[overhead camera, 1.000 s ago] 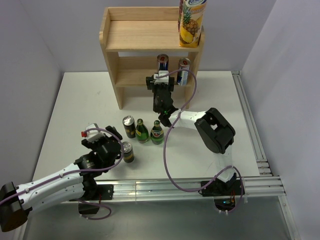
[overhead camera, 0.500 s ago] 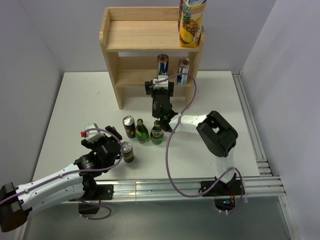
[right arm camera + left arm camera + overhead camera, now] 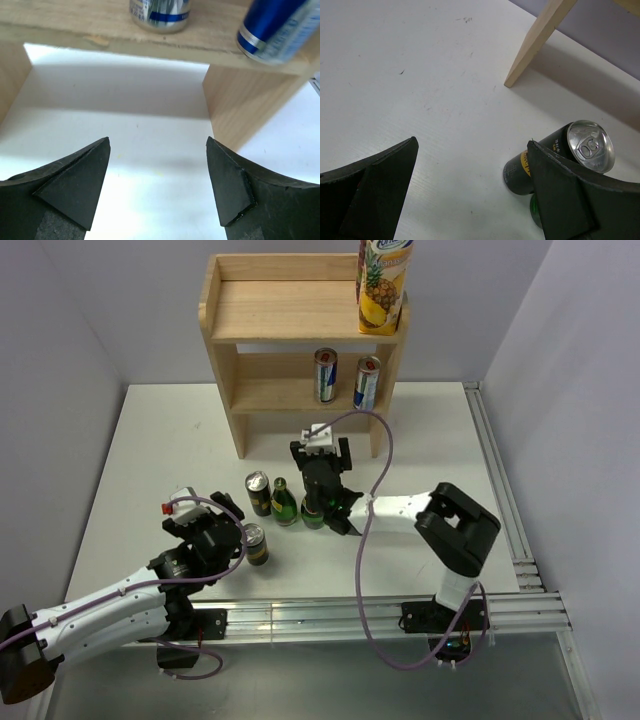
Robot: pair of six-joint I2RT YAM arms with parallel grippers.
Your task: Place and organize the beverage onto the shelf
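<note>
Right gripper (image 3: 157, 147) hangs spread and empty just in front of the shelf (image 3: 290, 310), two cans (image 3: 326, 375) on its lower tier. Next, I'd say, it must clasp a green bottle (image 3: 285, 502) standing before the shelf.

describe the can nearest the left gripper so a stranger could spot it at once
On the white table in front of the wooden shelf, a dark can and two green bottles stand in a row. The one you want is the lone can set apart from them, nearer the arm bases, right beside the left gripper.
</note>
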